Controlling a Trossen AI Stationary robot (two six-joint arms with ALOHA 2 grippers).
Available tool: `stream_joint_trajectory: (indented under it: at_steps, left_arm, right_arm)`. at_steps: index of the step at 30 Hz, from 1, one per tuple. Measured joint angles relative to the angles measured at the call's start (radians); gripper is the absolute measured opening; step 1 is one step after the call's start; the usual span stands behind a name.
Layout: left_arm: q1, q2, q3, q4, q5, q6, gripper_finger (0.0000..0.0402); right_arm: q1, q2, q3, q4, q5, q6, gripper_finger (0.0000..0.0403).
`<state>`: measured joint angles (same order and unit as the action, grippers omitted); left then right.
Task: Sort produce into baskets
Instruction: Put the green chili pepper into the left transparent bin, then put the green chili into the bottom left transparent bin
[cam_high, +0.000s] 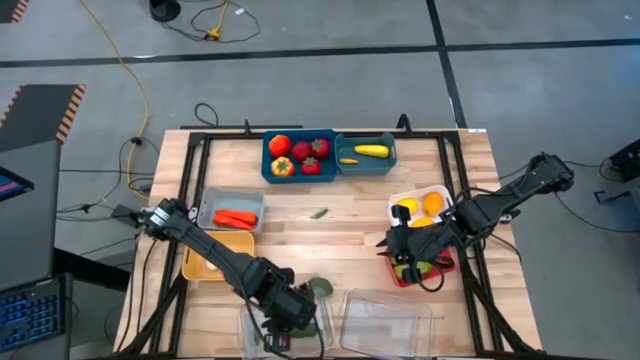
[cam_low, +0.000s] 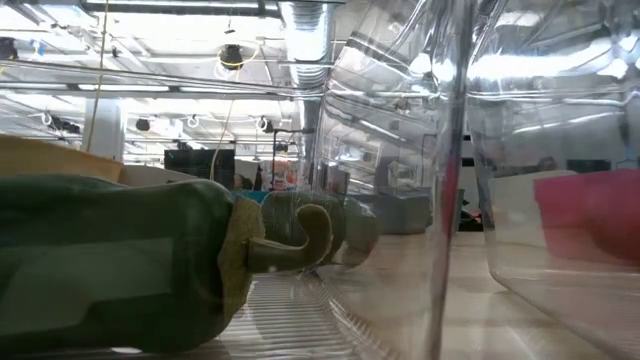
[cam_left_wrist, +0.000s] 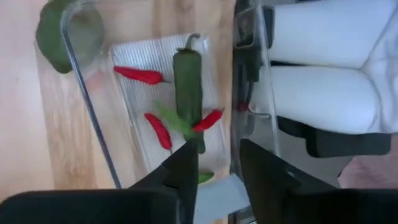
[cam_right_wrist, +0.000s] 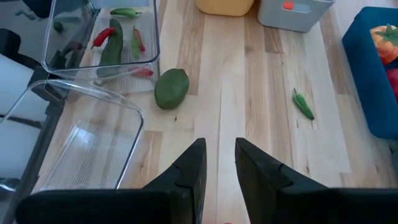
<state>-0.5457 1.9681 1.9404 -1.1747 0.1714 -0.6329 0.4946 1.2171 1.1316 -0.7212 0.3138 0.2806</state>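
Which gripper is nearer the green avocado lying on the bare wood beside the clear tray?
Left. The left gripper hangs over the clear tray right beside the avocado; the right gripper sits across the table over the red bin.

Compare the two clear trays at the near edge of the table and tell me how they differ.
The clear tray under the left gripper holds produce: a long green pepper and several red chilies. The other clear tray looks bare. In the high view the filled tray sits toward the left arm's side and the bare tray toward the right's. An avocado lies beside the filled one. Both are transparent, shallow and rectangular.
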Motion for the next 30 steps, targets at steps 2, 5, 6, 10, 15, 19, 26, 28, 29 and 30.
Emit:
stream_joint_trajectory:
  at_steps: [2, 5, 6, 10, 15, 19, 26, 28, 29, 30]
  left_arm:
    - [0.000, 0.017, 0.000, 0.007, 0.009, 0.014, 0.0119]
    - [0.007, 0.033, 0.000, 0.025, 0.025, 0.065, 0.0147]
    - [0.010, 0.034, 0.000, 0.031, 0.026, 0.079, 0.0155]
    - [0.032, 0.032, 0.000, 0.053, 0.003, 0.112, 0.0191]
    - [0.060, 0.033, 0.000, 0.050, 0.005, 0.161, 0.0238]
    - [0.095, 0.032, 0.000, 0.048, 0.007, 0.188, 0.0268]
    - [0.181, 0.032, 0.000, 0.041, -0.041, 0.348, 0.0279]
    - [0.210, 0.032, 0.000, 0.040, -0.091, 0.408, 0.0279]
    - [0.226, 0.032, 0.000, 0.040, -0.124, 0.439, 0.0279]
    - [0.245, 0.032, 0.000, 0.040, -0.159, 0.467, 0.0279]
  right_arm:
    - [0.000, 0.000, 0.000, 0.000, 0.000, 0.000, 0.0111]
    - [0.000, 0.000, 0.000, 0.000, 0.000, 0.000, 0.0111]
    - [0.000, 0.000, 0.000, -0.001, 0.000, 0.000, 0.0111]
    - [0.000, 0.000, 0.000, -0.002, 0.000, 0.000, 0.0111]
    - [0.000, 0.000, 0.000, -0.003, 0.000, 0.000, 0.0111]
    - [0.000, 0.000, 0.000, -0.003, -0.001, 0.000, 0.0111]
    - [0.000, 0.000, 0.000, -0.003, -0.001, 0.000, 0.0111]
    - [0.000, 0.000, 0.000, -0.003, -0.001, 0.000, 0.0111]
    - [0.000, 0.000, 0.000, -0.003, -0.001, 0.000, 0.0111]
    - [0.000, 0.000, 0.000, -0.004, -0.001, 0.000, 0.0111]
